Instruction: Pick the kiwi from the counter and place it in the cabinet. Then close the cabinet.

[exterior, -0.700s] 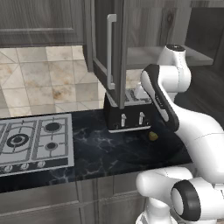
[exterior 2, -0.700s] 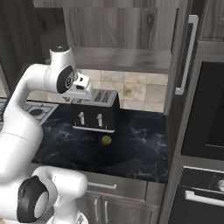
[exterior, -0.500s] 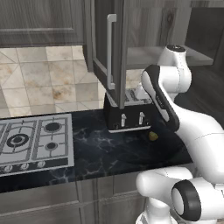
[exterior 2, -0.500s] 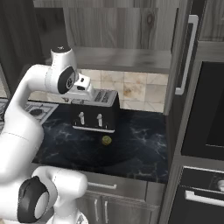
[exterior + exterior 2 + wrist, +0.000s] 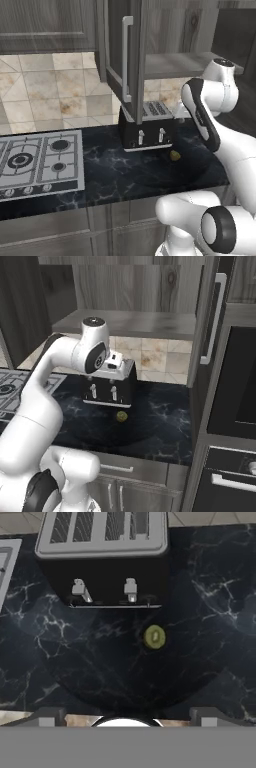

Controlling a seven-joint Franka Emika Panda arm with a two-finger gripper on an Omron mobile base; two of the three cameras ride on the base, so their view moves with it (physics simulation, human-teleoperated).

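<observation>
Your kiwi lies on the worktop, at five o'clock of the toaster. Tool spread wide, empty. Descend carelessly and you clip the toaster or roll the fruit.

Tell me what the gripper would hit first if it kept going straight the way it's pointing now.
Probably the bare black counter, just beside the kiwi and in front of the toaster. Depth is hard to judge.

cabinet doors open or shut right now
Open. In both base views the cabinet doors swing outward, handles edge-on, baring the grey shelf. The kiwi lies on the counter.
</observation>
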